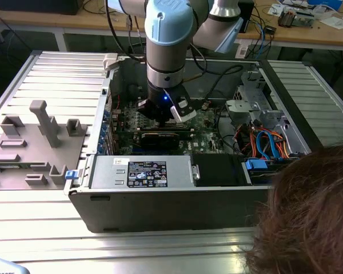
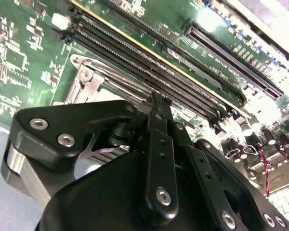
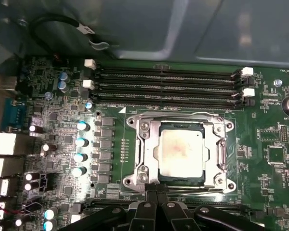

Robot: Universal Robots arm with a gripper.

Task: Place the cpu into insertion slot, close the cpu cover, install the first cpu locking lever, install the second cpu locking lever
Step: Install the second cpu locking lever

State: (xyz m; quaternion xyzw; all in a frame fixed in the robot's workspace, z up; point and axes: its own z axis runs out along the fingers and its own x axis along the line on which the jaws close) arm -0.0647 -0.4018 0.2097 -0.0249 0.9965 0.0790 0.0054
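Open computer case (image 1: 160, 200) lies on its side on a ribbed metal bench (image 1: 308, 80); a person's head is at the exterior view's near right corner. A grey fixture tray (image 1: 34, 142) sits at the exterior view's left, well apart from the work.

Arm (image 1: 168, 34) reaches straight down into the case, over the green circuit board (image 3: 53, 120). Gripper (image 1: 163, 109) is low, just above the board, near the middle of the case.

First wrist view: cpu (image 3: 181, 153) is already seated in the insertion slot (image 3: 147, 127), silver top up and flat. The cpu cover (image 3: 216, 161) appears closed down over it, framing the chip on all sides. Whether either locking lever is latched, cannot tell.

Gripper (image 3: 155, 195) fingers are pressed together, tips meeting with nothing between them; the second wrist view (image 2: 156, 103) agrees.

Key relation: fingertips sit right at the socket's edge, at about its midline, beside one of the two banks of memory slots. The chip lies directly beyond the tips, toward the other bank, whose long axis runs crosswise to that line.
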